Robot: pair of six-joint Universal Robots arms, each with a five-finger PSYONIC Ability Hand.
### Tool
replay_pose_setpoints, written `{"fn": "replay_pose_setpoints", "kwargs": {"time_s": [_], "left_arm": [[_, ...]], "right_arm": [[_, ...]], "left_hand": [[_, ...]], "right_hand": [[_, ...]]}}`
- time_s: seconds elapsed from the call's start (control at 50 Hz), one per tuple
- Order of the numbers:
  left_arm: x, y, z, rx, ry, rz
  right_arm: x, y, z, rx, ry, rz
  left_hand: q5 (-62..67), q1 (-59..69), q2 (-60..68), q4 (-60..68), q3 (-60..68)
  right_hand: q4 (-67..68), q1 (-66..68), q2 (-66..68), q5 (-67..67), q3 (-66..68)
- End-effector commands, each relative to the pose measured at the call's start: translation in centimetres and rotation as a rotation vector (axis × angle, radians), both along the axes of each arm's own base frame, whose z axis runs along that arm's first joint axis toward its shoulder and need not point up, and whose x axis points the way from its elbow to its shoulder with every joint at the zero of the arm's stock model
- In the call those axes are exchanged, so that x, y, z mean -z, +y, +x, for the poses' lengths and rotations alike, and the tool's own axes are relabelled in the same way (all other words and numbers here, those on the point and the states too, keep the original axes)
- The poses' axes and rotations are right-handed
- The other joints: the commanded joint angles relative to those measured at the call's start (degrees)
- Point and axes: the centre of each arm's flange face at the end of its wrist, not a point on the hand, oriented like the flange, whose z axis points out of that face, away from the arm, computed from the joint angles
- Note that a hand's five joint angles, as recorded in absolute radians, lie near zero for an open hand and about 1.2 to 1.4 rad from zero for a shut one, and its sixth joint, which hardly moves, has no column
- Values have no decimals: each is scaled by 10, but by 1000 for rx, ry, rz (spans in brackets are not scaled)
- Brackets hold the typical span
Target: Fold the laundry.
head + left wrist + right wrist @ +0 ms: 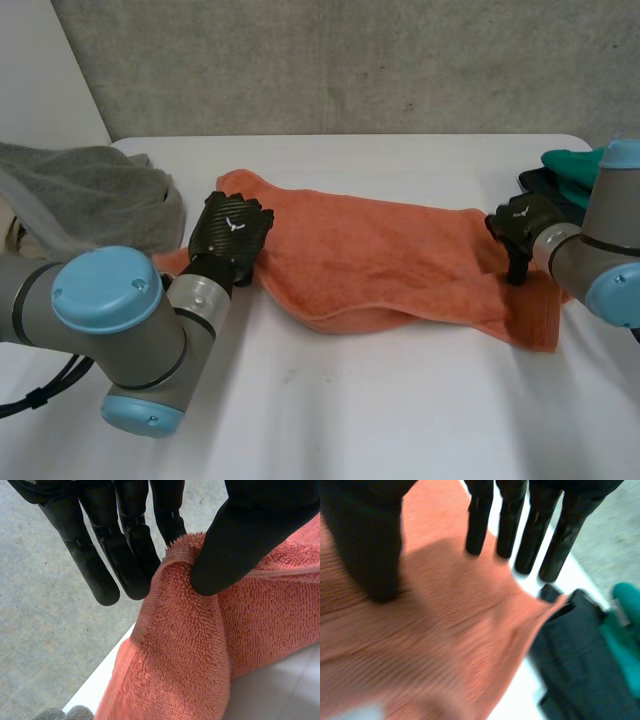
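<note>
Orange terry towel [390,250] — left hand [230,232] pinches 9 o'clock corner; right hand [520,222] splayed, unclamped, 3 o'clock — shallow pinch could slip.

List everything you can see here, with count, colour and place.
Orange towel: one, orange, spread across the table's middle.
Grey towel: one, grey, heaped at the table's left edge.
Dark cloth: one, black, at the table's right edge.
Teal cloth: one, teal, beside the dark cloth.
Table: one, white, under everything.
Wall: one, grey, behind the table.
Left hand: one, black, pinching the orange towel's left end.
Right hand: one, black, fingers straight over the orange towel's right end.
</note>
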Motion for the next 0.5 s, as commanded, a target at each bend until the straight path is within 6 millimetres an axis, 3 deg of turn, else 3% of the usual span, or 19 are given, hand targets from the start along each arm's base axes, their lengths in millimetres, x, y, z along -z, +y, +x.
{"fn": "replay_pose_setpoints", "kwargs": {"time_s": [0.02, 0.1, 0.16, 0.24, 0.4, 0.5], "left_arm": [[-2, -1, 1, -4, 5, -4], [-2, -3, 2, -10, 7, -4], [-2, -4, 3, -13, 7, -4], [-3, -5, 4, -16, 8, -6], [-3, -9, 6, -25, 10, -8], [-4, -10, 6, -27, 11, -9]], "right_arm": [[-38, 10, -4, 10, -73, -162], [-61, 29, -14, 17, -89, -183], [-62, 41, -21, 10, -93, -156], [-59, 72, -24, -44, -100, -51], [-19, 114, -41, -24, -114, 196], [-2, 121, -40, -32, -115, 182]], "left_hand": [[142, 139, 111, 111, 115], [142, 139, 111, 111, 115], [142, 139, 111, 111, 115], [142, 139, 111, 111, 115], [142, 139, 111, 111, 115], [142, 139, 111, 111, 115]], "right_hand": [[-174, -138, -161, -188, -162], [-154, -118, -141, -168, -142], [-110, -74, -97, -124, -99], [-11, 25, 2, -25, 1], [46, 83, 60, 33, 58], [81, 118, 95, 68, 93]]}}
